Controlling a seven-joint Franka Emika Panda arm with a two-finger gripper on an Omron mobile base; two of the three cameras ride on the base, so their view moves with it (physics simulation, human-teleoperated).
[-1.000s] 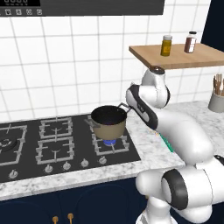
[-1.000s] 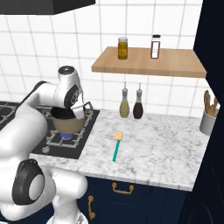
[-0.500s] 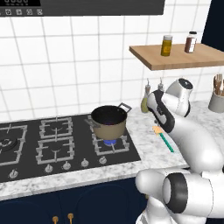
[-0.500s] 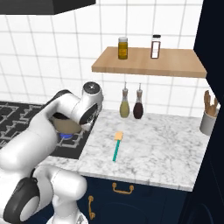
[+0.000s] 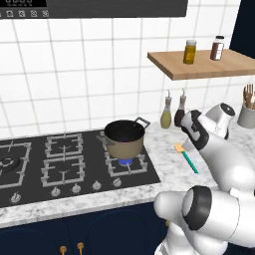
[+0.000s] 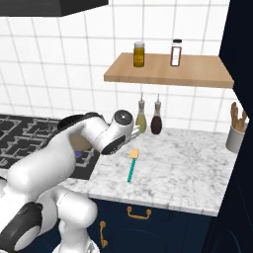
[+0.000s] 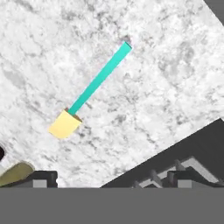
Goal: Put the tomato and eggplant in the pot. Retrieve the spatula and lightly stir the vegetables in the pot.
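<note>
Currently, step in hand: retrieval of the spatula (image 7: 93, 91); judged from the arm's position over the counter, the approach is not yet complete.
Spatula location: flat on the marble counter (image 6: 188, 173), to the right of the stove (image 5: 64, 164), well apart from the pot (image 5: 123, 139). The yellow blade points toward the back wall; the green handle runs toward the counter's front edge.
Pot location: on the stove's right-hand burner, upright, dark inside. Its contents cannot be made out, so the tomato and eggplant cannot be confirmed.
Gripper state: the fingertips cannot be made out in the pictures; the jaws are taken as released and spread wide, holding nothing. The hand (image 5: 191, 130) hangs above the counter near the spatula's blade end.
Procedure: centre the hand over the middle of the green handle, not the blade. Rotate the wrist so the jaws straddle the handle across its narrow width. Descend straight down until the fingertips flank the handle just above the marble, then close.
Risk: the handle is thin and lies flat; a descent that stops short probably closes on nothing, and an off-centre grasp likely lets the blade end droop.
Count, spatula: one.
Count, pot: one.
Count, bottles against the wall: two (image 6: 141, 120) (image 6: 156, 122).
Count, jars on the shelf: two (image 6: 140, 54) (image 6: 177, 52).
Count, utensil holder: one (image 6: 236, 138).
</note>
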